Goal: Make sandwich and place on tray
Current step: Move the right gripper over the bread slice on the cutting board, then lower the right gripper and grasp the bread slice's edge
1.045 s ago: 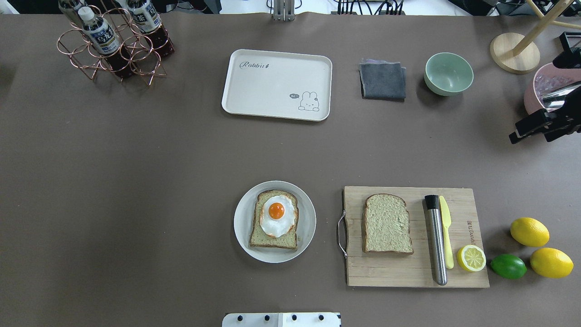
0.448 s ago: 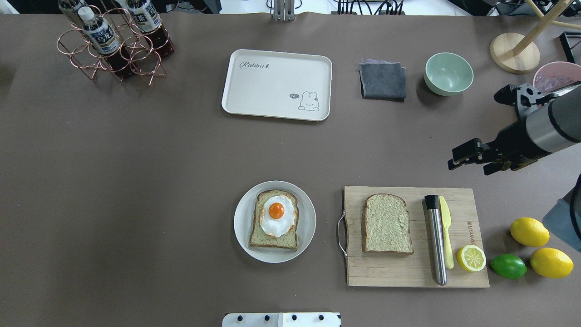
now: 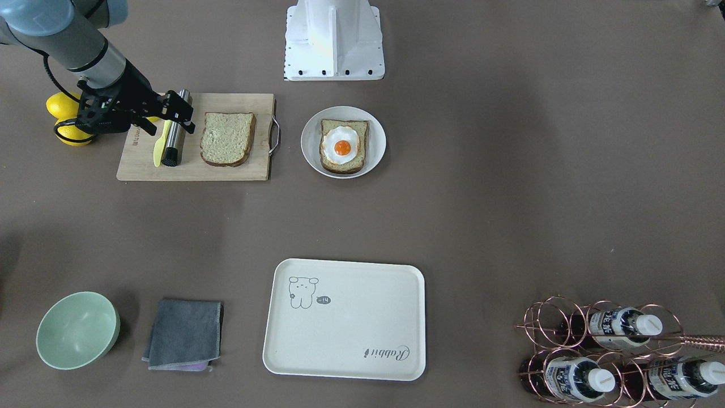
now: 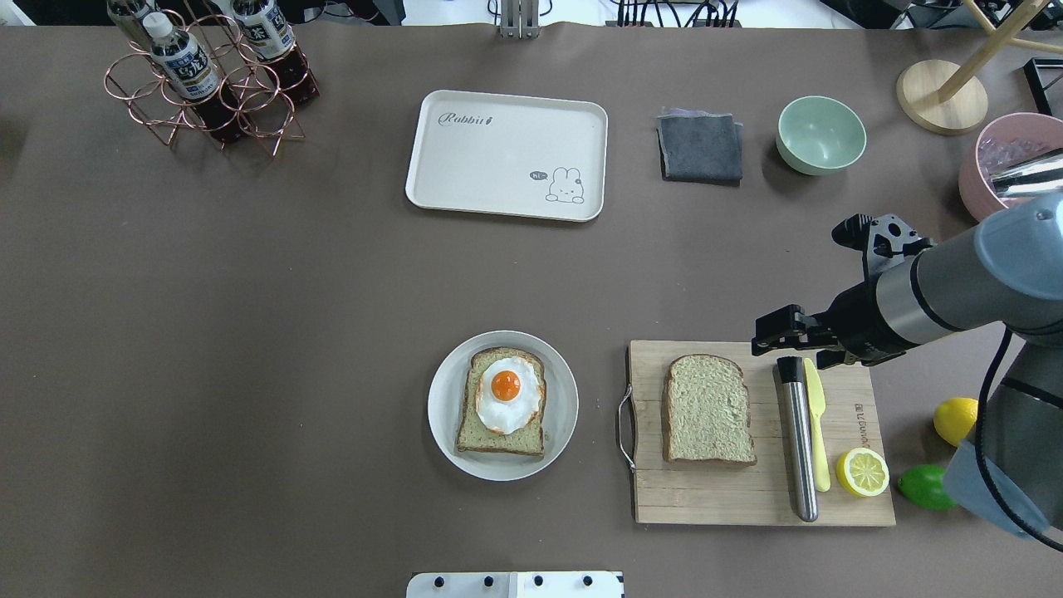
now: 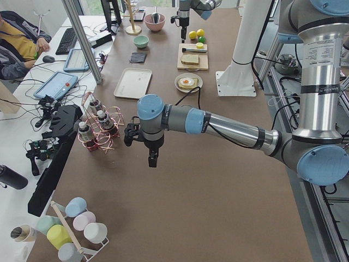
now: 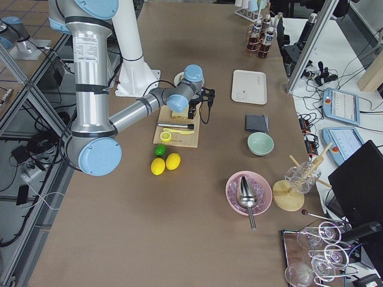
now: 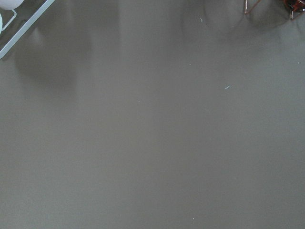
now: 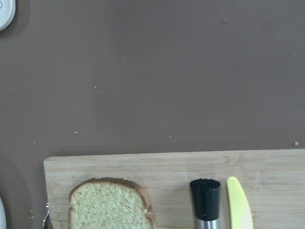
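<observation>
Your right gripper, jaws spread and empty, has swung in over the far edge of the cutting board, near the bread slice on it, so lifting that onto the egg slice left of the board looks next; whether the left gripper is spread, I cannot tell.

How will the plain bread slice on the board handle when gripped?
The pale, brown-crusted bread slice lies flat on the wooden cutting board, so its thin edge probably offers little grip. Its porous crumb suggests light and perhaps bendy.
</observation>
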Tool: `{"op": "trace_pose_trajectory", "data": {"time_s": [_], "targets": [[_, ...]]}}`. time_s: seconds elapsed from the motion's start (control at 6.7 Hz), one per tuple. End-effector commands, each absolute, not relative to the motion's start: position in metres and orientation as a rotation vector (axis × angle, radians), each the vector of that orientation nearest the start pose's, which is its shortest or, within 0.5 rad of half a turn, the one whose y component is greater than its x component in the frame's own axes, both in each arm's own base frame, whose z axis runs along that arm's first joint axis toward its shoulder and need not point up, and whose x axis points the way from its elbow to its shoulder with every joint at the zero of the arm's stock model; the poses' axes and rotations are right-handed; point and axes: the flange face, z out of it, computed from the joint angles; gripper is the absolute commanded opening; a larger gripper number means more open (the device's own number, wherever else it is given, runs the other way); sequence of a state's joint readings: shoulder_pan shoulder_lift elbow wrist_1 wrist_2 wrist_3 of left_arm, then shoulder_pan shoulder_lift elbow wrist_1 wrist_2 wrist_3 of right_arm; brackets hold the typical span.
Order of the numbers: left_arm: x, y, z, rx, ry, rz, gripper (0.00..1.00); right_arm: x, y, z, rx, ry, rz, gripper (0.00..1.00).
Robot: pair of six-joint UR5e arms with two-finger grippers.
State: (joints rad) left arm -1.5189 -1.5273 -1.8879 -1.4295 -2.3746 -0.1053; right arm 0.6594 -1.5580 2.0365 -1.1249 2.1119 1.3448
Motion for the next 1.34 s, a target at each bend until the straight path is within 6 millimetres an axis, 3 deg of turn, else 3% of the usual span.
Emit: {"op": "trace_pose_trajectory", "data": {"time_s": [0.0, 0.3, 1.05, 1.19], "targets": [[-0.035, -0.470, 0.535, 0.063, 0.810, 0.008, 0.98, -0.365, -0.330, 0.381, -0.060, -1.026, 0.168, 0.92], [-0.035, -0.471, 0.533, 0.066, 0.812, 0.010, 0.98, -0.378, -0.324, 0.401, -0.081, -0.989, 0.161, 0.88], [-0.036, -0.470, 0.532, 0.070, 0.811, 0.010, 0.98, -0.403, -0.318, 0.419, -0.069, -0.987, 0.138, 0.79], [-0.036, -0.469, 0.532, 0.071, 0.810, 0.011, 0.98, -0.404, -0.318, 0.418, -0.061, -0.986, 0.139, 0.73]]}}
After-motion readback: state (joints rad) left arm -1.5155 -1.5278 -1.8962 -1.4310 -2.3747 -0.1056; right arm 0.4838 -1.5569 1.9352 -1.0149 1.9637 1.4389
